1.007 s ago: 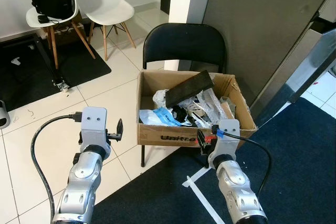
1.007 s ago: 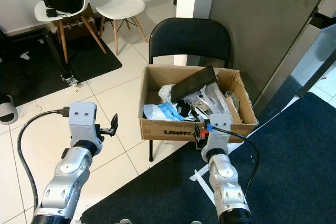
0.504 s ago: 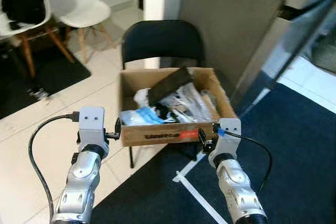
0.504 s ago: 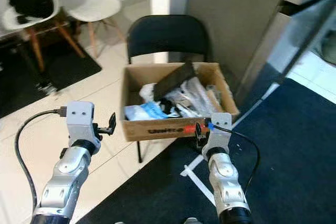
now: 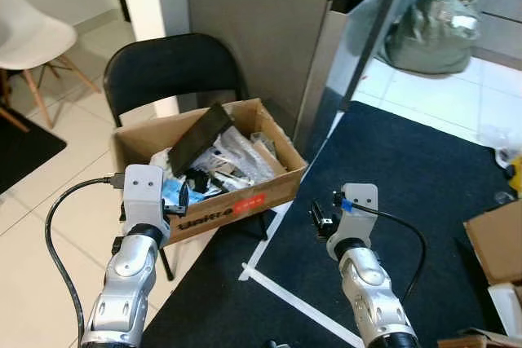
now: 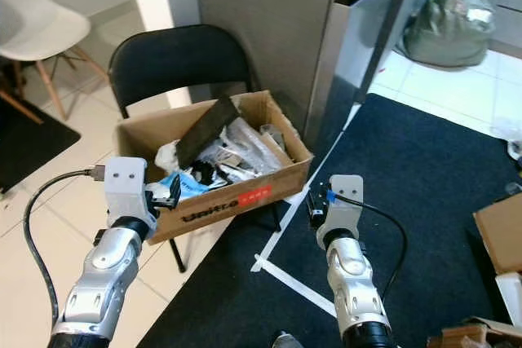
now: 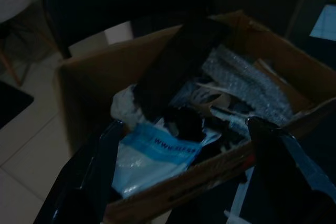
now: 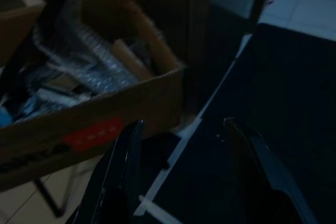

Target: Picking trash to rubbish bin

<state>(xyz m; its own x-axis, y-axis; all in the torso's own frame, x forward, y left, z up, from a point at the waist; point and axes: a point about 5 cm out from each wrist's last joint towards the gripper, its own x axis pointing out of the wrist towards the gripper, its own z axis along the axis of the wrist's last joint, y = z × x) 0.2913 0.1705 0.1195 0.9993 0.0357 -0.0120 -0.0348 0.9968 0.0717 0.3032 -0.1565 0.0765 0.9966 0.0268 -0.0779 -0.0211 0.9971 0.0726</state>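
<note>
An open cardboard box [image 5: 232, 205] rests on a black folding chair [image 5: 167, 67]. It holds trash: a black flat board [image 5: 200, 138], a blue and white plastic bag [image 7: 157, 148] and bubble wrap [image 7: 236, 77]. My left gripper [image 5: 181, 197] is held open and empty just in front of the box's front wall. My right gripper [image 5: 320, 219] is open and empty too, hanging over the dark carpet to the right of the box's front corner. In the wrist views, the left gripper [image 7: 184, 127] and the right gripper [image 8: 181, 127] both look at the box.
A dark carpet [image 5: 408, 160] with a white tape line [image 5: 302, 303] covers the floor on the right. A tied grey-green bag [image 5: 432, 26] lies at the back right. Another cardboard box [image 5: 497, 246] sits at the right edge. A grey fridge [image 5: 253, 22] rises behind the chair.
The whole view has swung to the right, so the box now sits to the left and more of the carpet and bag has come into view. Both grippers remain open and empty.
</note>
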